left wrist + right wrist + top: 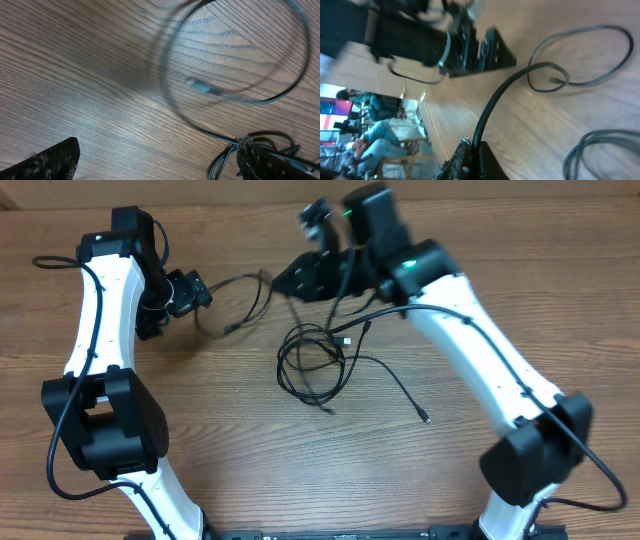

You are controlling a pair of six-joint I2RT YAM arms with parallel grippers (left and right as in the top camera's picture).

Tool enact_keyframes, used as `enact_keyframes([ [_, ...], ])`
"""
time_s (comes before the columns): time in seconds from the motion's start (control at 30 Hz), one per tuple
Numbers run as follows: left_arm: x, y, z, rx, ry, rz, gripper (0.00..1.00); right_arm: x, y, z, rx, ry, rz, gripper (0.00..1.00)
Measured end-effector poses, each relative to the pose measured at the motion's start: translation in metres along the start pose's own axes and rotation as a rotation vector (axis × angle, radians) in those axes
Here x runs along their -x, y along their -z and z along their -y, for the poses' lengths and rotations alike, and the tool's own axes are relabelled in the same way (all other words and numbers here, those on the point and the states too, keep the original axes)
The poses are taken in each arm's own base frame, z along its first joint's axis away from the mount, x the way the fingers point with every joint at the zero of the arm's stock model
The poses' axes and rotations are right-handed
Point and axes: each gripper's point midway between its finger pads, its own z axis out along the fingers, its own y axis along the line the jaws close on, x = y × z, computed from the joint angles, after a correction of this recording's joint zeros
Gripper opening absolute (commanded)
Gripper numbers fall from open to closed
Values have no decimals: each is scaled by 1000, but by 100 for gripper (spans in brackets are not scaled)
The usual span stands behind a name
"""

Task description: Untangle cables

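Jaws of the left gripper (195, 290) stand wide open and empty, its two dark fingers apart at the lower corners of the left wrist view. They face right across the brown wood-grain tabletop (230, 450) toward the thin black flexible cables (300, 350). Just to the right of these fingers lies a loose single-strand loop (245, 305) with a small silver plug end (202, 87) inside it. The loop's long axis runs roughly left to right, spanning the gap between the two grippers. Farther right, the right gripper (290, 280) is clamped shut on one strand of this cable. In the right wrist view, the pinched black cord (492, 100) rises from between the closed fingertips and curls away toward the loop. Below that gripper in the overhead view, near the table's middle, sits the coiled bunch (310, 365) of overlapping turns, with two free tails trailing right and toward the near edge. The left arm is judged nearer the loop's open end and the right arm nearer the bunch. Any coming pull would therefore likely act along the left-right line.
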Motion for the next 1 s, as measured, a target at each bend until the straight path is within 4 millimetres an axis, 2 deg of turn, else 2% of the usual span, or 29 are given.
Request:
enact_keyframes([
  [0.07, 0, 0, 0, 0, 0, 0, 100, -11, -20, 0, -6, -41, -37, 4],
  [0.13, 0, 0, 0, 0, 0, 0, 100, -31, -50, 1, -16, -99, -103, 4],
  [0.2, 0, 0, 0, 0, 0, 0, 100, -47, -69, -2, -18, -127, -149, 4],
  [0.33, 0, 0, 0, 0, 0, 0, 100, -63, -84, -15, -14, -134, -189, 5],
  [0.37, 0, 0, 0, 0, 0, 0, 100, -65, -86, -17, -11, -131, -191, 22],
  [0.4, 0, 0, 0, 0, 0, 0, 100, -65, -86, -18, -10, -132, -192, 51],
  [0.47, 0, 0, 0, 0, 0, 0, 100, -65, -86, -18, -12, -134, -192, 69],
  [0.5, 0, 0, 0, 0, 0, 0, 99, -66, -85, -15, -19, -130, -196, 73],
  [0.6, 0, 0, 0, 0, 0, 0, 100, -71, -82, -4, -61, -127, -212, 76],
  [0.7, 0, 0, 0, 0, 0, 0, 100, -75, -74, 20, -168, -161, -217, 76],
  [0.73, 0, 0, 0, 0, 0, 0, 100, -77, -68, 36, -243, -178, -216, 76],
  [0.9, 0, 0, 0, 0, 0, 0, 100, -73, -44, 86, -469, -213, -177, 73],
  [1.0, 0, 0, 0, 0, 0, 0, 100, -69, -22, 117, -602, -238, -148, 73],
])
